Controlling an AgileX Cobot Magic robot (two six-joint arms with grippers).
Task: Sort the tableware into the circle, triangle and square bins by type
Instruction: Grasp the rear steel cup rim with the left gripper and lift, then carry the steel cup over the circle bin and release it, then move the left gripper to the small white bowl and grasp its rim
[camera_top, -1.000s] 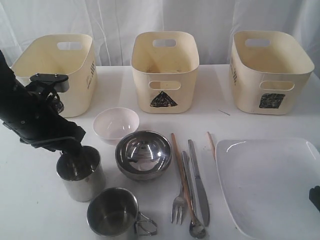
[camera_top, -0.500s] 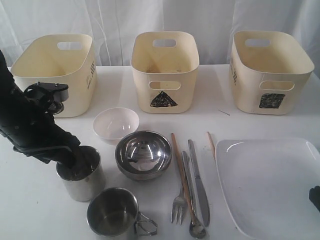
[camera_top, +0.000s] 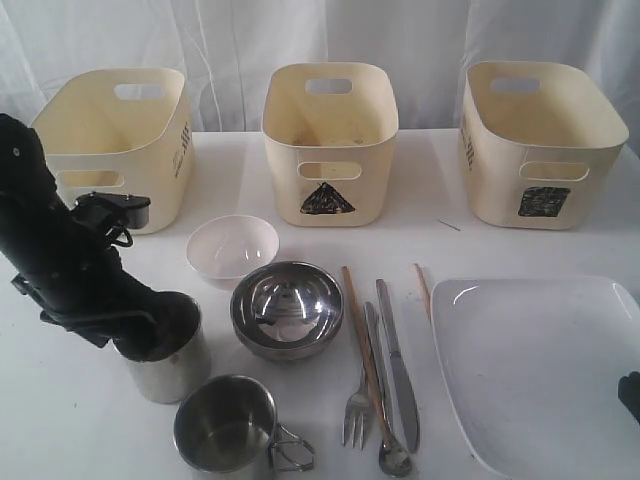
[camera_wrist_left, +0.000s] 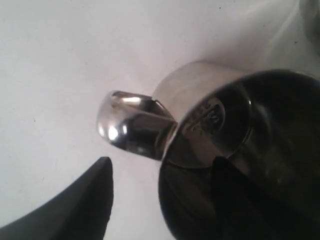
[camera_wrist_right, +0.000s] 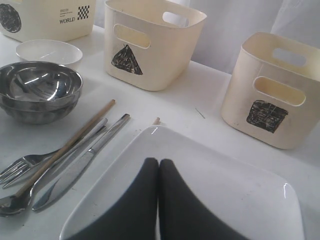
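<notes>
Two black pincers: left pincer (camera_wrist_left: 162, 167) spread wide astride the rim of the tall steel mug (camera_top: 172, 372) beside the round steel bowl (camera_top: 287, 310), right pincer (camera_wrist_right: 159, 163) pressed together above the large white square plate (camera_wrist_right: 240, 192).

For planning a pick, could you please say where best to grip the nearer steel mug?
Probably the rim of the nearer steel mug, from above, one finger inside: it stands upright, mouth open. Take the wall away from its handle, which juts toward the fork.
</notes>
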